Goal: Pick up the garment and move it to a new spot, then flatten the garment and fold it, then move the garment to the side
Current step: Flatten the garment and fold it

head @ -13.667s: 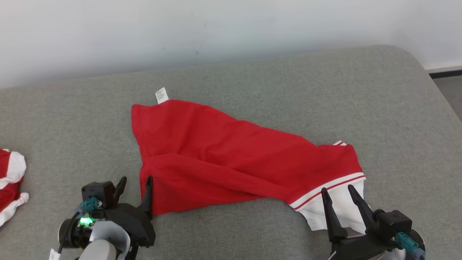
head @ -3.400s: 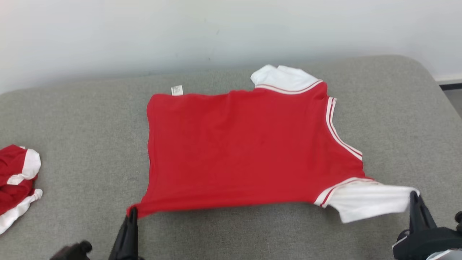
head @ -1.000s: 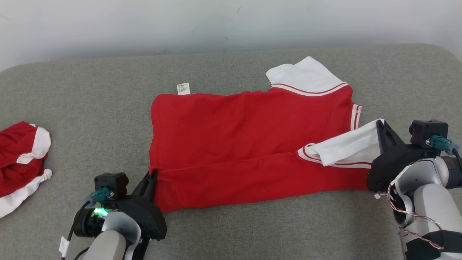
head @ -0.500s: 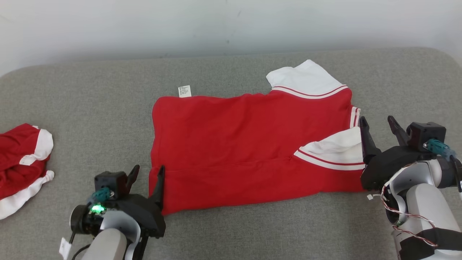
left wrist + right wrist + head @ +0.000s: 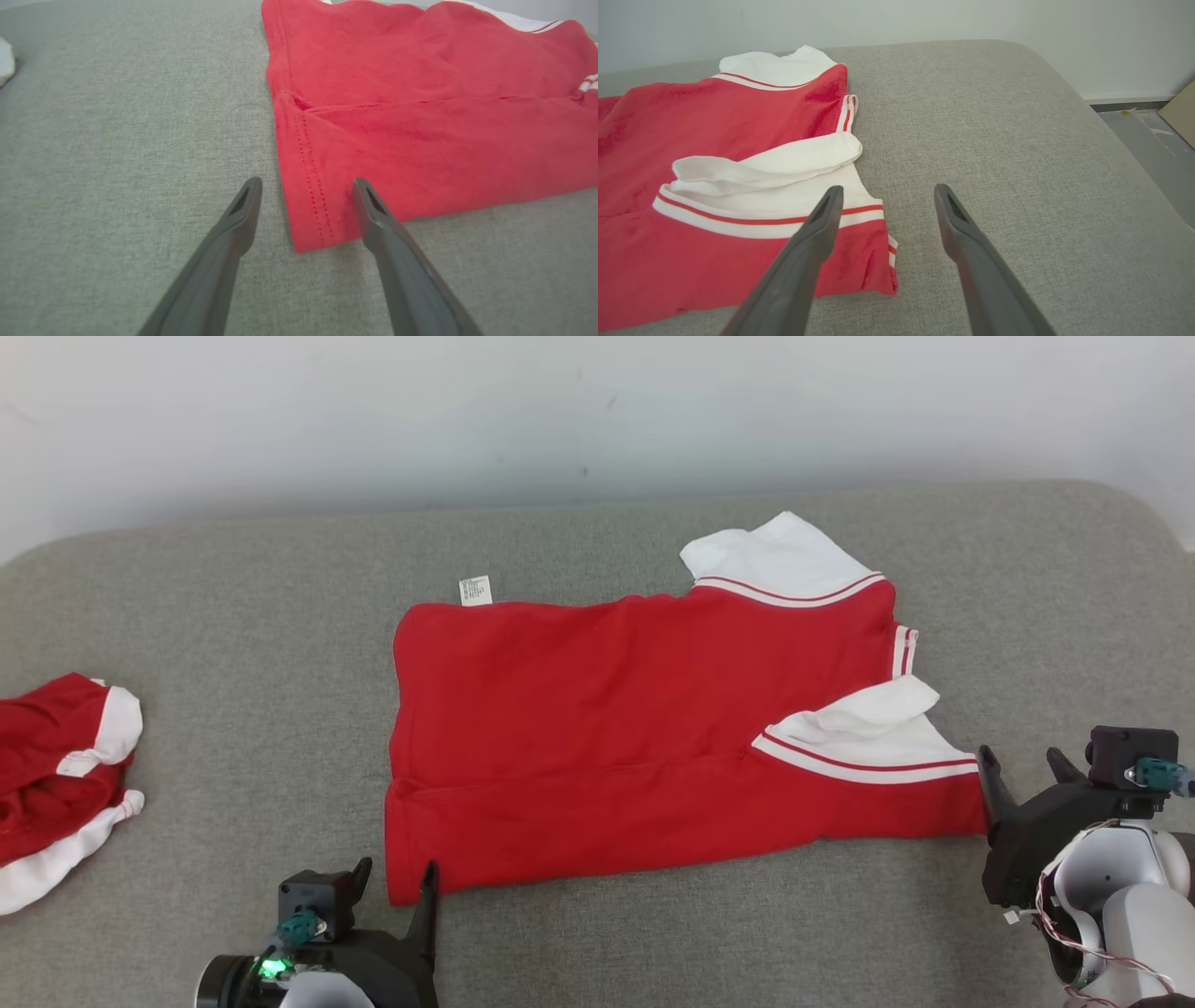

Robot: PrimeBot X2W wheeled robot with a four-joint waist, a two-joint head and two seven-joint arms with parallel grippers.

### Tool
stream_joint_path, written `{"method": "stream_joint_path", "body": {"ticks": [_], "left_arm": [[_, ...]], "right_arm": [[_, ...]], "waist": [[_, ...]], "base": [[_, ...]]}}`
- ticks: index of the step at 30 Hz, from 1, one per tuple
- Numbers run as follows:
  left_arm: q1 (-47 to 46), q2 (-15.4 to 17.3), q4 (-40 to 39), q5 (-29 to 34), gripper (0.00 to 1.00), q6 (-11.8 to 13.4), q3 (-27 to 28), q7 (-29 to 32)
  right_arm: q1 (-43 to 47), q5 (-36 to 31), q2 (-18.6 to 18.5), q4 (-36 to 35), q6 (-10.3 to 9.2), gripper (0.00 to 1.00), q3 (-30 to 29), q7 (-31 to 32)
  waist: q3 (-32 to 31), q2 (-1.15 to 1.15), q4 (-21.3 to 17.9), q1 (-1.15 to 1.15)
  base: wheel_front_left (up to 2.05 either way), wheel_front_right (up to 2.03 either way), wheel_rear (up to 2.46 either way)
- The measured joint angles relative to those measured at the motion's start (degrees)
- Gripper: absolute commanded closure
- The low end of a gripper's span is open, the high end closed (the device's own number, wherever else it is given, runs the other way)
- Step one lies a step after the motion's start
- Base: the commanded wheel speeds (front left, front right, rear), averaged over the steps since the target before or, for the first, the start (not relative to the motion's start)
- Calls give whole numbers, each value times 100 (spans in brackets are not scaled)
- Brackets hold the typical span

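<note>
Since the garment (image 5: 607, 728) lies on the cushion (image 5: 233, 616), near edge folded over, we judge folding under way. Our left gripper (image 5: 396, 866) and right gripper (image 5: 1018, 753) stand open, empty, at its near corners; next we regrip for another fold.

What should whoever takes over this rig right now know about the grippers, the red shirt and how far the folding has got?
Left gripper: open, empty, fingers straddling the garment's near left corner.
Right gripper: open, empty, beside the near right corner.
Garment: spread on the grey cushion, mid-surface.
Done: flattened; near strip folded over the body, near white sleeve lying on top.
Left: far sleeve still sticks out; finish the folds, then move the garment to the side.
Note: a second red-and-white garment lies crumpled at the left edge.
</note>
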Motion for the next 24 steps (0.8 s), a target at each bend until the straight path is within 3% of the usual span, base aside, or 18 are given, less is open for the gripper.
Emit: {"method": "stream_joint_path", "body": {"ticks": [7,18,19,20,21,22,24], "left_arm": [[-162,-83,91,79,0,243,-104,194],[-420,-191,211,-26,0,199,-141,413],[-429,-199,222,-60,50,187,-140,428],[-434,-203,236,-78,77,158,-145,436],[-439,-203,246,-100,100,140,-145,472],[-441,-207,261,-165,100,129,-145,486],[-441,-225,293,-199,100,85,-154,535]], "right_arm": [[-127,-166,86,278,0,0,-124,448],[-363,26,121,791,-4,0,-82,938],[-370,116,123,804,-15,0,-71,961],[-370,178,123,809,-19,0,-57,978],[-372,215,119,812,-25,80,-35,994],[-371,245,110,814,-26,100,-4,1001],[-354,333,108,812,-25,100,48,993]], "waist": [[295,0,-16,1],[607,-2,77,0],[620,-2,86,0],[630,-2,92,0],[635,-2,94,0],[632,-2,92,0],[614,-2,90,0]], "base": [[0,0,0],[0,0,0],[0,0,0],[0,0,0],[0,0,0],[0,0,0],[0,0,0]]}}
